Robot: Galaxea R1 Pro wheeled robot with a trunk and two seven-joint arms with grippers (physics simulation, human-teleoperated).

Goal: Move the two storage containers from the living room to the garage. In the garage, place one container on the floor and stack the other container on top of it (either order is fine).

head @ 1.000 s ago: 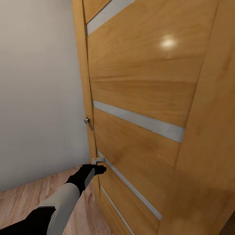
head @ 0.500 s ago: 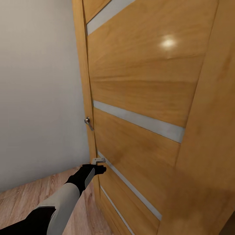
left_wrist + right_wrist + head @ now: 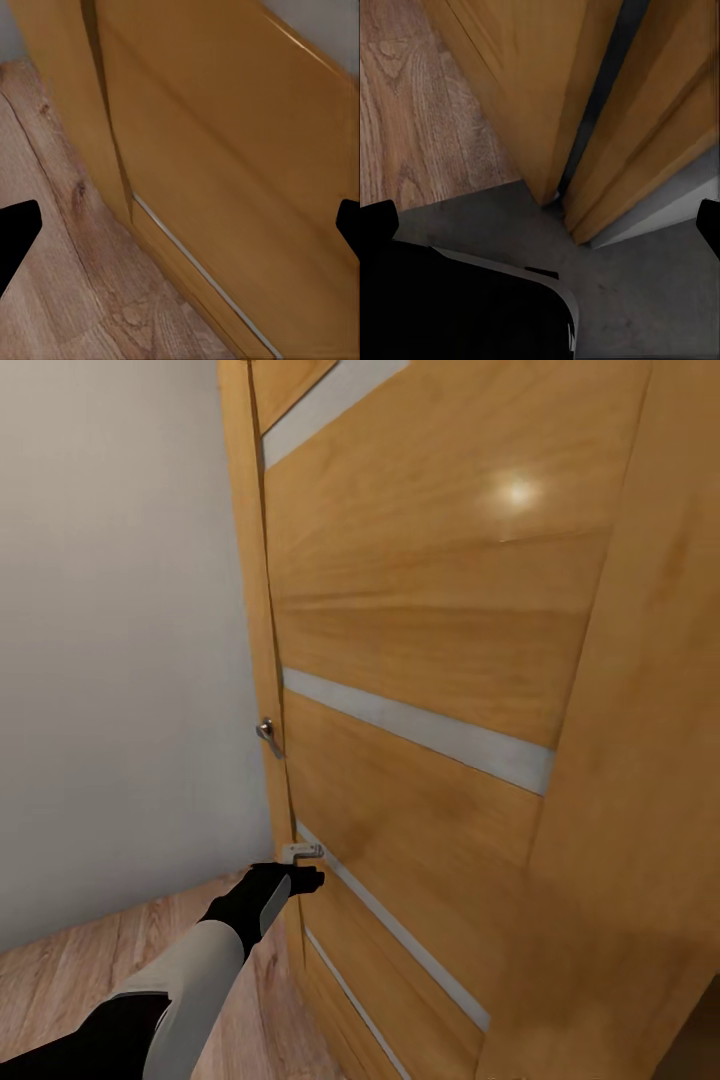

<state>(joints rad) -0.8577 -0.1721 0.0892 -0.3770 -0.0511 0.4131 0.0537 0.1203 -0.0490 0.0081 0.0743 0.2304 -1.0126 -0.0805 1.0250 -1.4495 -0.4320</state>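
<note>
The wooden door (image 3: pixel 420 660) has swung slightly; left gripper (image 3: pixel 300 879) jaws wide, empty.

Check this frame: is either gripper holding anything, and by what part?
Nothing is held. The left gripper is open before the wooden door, and the right gripper is open above the grey floor.
</note>
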